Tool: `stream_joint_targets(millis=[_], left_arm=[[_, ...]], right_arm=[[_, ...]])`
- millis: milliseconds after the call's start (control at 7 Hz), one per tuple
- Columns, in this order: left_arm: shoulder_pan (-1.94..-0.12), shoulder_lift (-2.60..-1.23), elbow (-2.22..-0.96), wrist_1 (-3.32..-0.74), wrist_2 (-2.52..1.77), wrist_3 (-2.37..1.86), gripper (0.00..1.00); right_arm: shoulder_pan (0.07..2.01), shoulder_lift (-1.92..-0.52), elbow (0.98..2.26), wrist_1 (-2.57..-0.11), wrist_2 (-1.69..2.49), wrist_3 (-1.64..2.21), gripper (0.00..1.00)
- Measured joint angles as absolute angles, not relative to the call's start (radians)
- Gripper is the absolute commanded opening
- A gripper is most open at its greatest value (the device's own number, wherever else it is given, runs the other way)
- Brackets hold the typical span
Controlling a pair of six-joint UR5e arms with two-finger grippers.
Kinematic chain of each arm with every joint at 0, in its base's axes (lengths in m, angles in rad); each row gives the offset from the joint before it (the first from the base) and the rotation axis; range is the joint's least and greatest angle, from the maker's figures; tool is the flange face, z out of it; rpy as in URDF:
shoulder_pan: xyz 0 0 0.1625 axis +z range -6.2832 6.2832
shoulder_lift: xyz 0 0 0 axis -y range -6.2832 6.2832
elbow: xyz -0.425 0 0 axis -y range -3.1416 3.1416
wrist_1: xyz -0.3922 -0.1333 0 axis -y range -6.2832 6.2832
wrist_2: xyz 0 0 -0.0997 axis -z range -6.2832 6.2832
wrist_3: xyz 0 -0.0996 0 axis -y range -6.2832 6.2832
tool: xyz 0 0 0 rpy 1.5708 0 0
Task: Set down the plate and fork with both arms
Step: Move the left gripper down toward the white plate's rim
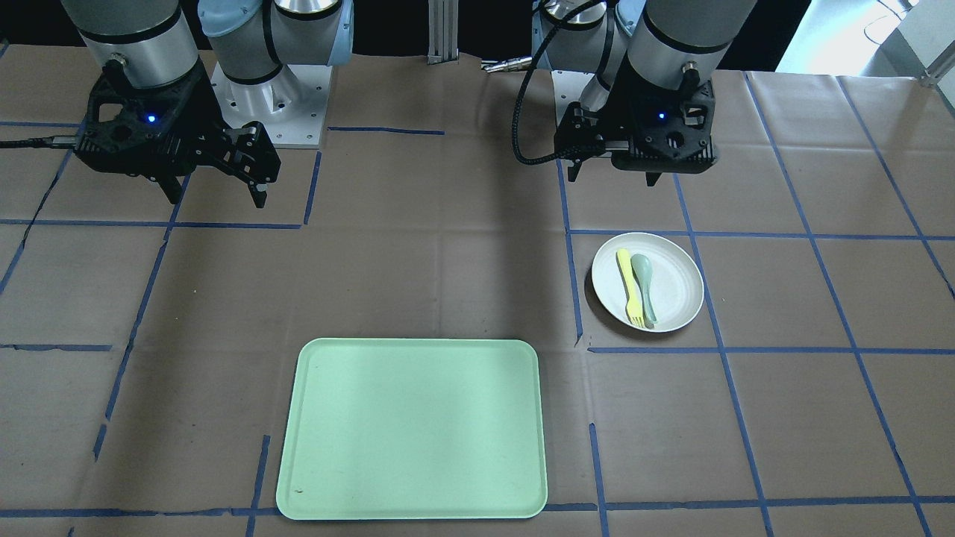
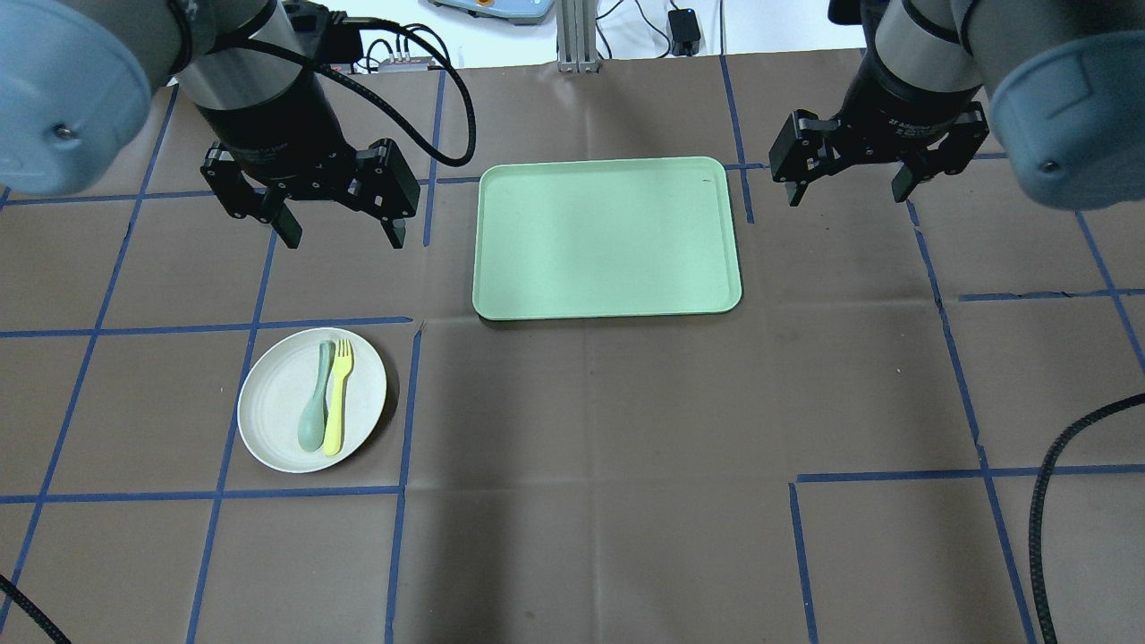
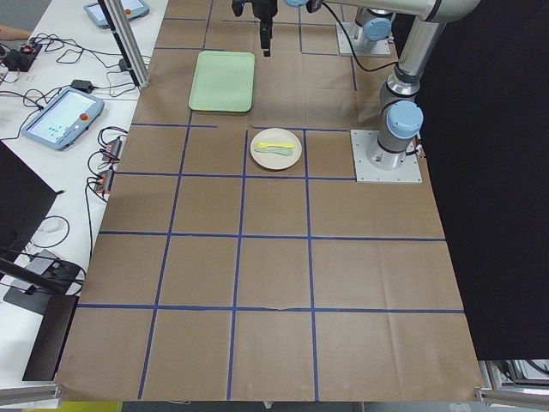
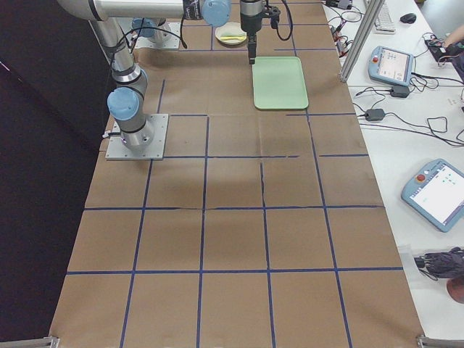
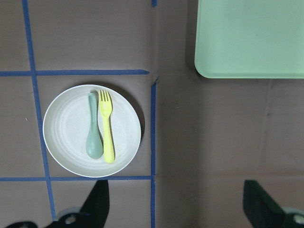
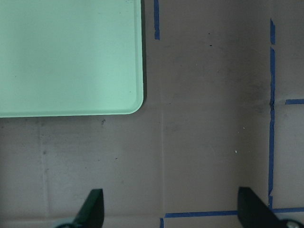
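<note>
The off-white plate [image 2: 268,407] lies on the table on my left side, with the pale-yellow fork [image 2: 338,402] and a grey-green spoon [image 2: 313,404] side by side on it. It also shows in the front view [image 1: 677,287] with the fork [image 1: 629,287], and in the left wrist view [image 5: 66,135] with the fork [image 5: 108,128]. My left gripper [image 2: 343,234] hangs open and empty above the table. My right gripper [image 2: 845,192] hangs open and empty to the right of the tray.
The mint-green tray [image 2: 608,237] lies between the two grippers and holds nothing; it shows in the right wrist view [image 6: 66,52] too. Brown paper with blue tape lines covers the table. Cables and tablets lie past the far edge.
</note>
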State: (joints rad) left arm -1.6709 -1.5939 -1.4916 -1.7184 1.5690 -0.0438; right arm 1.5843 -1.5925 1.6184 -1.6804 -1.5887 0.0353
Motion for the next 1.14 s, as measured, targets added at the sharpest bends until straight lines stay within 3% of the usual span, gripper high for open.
stream_joint_targets(millis=[1143], left_arm=[[-1.667,-1.585,-1.518,-1.722,1.567,0.010,1.00]], right_arm=[[1.585,-1.593,1.616,-1.684,-1.585,0.035,1.00]])
